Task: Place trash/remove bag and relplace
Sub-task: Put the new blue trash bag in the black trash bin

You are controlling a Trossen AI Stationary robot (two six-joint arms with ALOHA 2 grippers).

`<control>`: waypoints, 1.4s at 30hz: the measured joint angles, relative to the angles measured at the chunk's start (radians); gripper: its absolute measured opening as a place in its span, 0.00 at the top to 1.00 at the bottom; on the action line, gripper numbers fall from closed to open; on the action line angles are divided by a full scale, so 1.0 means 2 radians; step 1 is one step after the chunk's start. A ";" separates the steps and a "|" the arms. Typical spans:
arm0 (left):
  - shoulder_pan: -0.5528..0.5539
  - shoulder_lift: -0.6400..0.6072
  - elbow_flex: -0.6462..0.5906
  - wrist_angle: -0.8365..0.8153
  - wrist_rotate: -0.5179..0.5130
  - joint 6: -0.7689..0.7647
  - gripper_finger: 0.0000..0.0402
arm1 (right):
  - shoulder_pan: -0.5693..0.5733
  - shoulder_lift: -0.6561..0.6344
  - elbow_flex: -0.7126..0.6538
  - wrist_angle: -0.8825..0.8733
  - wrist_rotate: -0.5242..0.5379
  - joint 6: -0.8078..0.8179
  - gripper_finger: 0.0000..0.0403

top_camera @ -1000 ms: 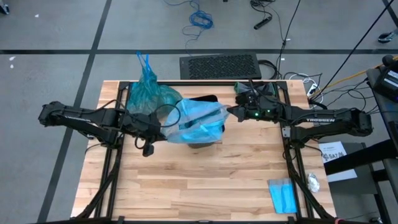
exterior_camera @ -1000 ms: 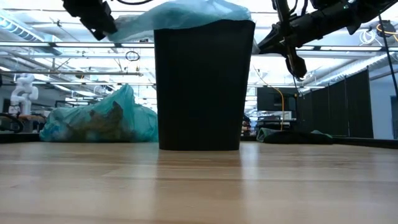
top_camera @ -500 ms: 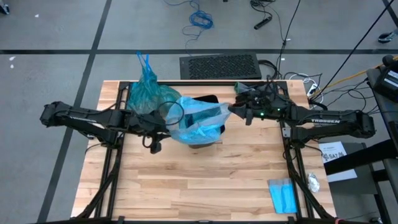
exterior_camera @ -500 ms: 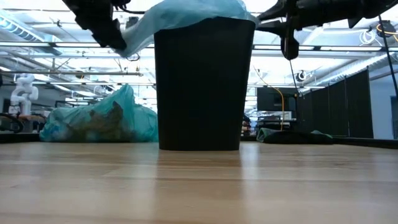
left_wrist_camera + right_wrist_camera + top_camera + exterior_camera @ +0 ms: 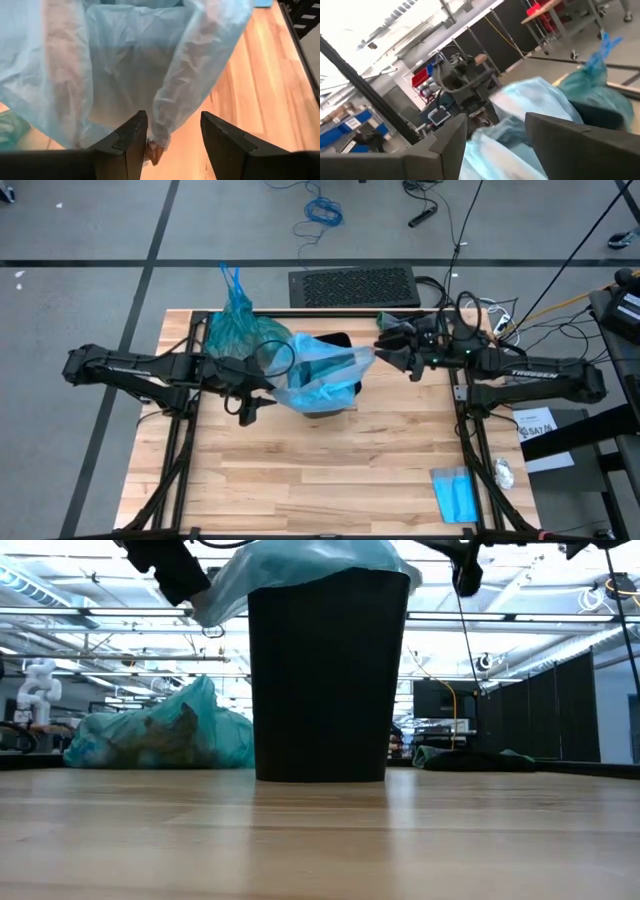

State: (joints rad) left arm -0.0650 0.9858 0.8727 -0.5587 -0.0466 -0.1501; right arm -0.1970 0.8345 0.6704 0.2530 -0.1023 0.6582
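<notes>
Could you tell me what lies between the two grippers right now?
In the high view, the black bin draped with the pale blue bag sits between the left gripper and the right gripper.

This is a robotics lab or workshop — an open industrial hall. The wooden counter (image 5: pixel 330 470) stands on a grey concrete floor (image 5: pixel 90 300) with loose cables (image 5: pixel 322 210) lying on it. Behind the counter there are ceiling beams with strip lights (image 5: pixel 90 610), dark partition panels (image 5: pixel 590 710) and a small white robot (image 5: pixel 38 690) — not home furniture.
</notes>
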 joint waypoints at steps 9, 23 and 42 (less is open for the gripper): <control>0.000 -0.003 0.022 -0.002 0.005 0.006 0.54 | 0.016 0.057 0.105 -0.125 -0.001 -0.062 0.65; 0.002 0.002 0.079 -0.012 -0.025 0.052 0.66 | 0.020 0.209 0.178 -0.168 -0.056 -0.071 1.00; 0.147 0.035 0.081 0.044 -0.003 0.126 0.82 | -0.076 0.235 0.178 -0.148 -0.068 -0.073 1.00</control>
State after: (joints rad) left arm 0.2289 1.0554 1.0340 -0.4708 -0.0516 0.1016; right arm -0.3495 1.3048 1.0267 -0.0426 -0.2385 0.5121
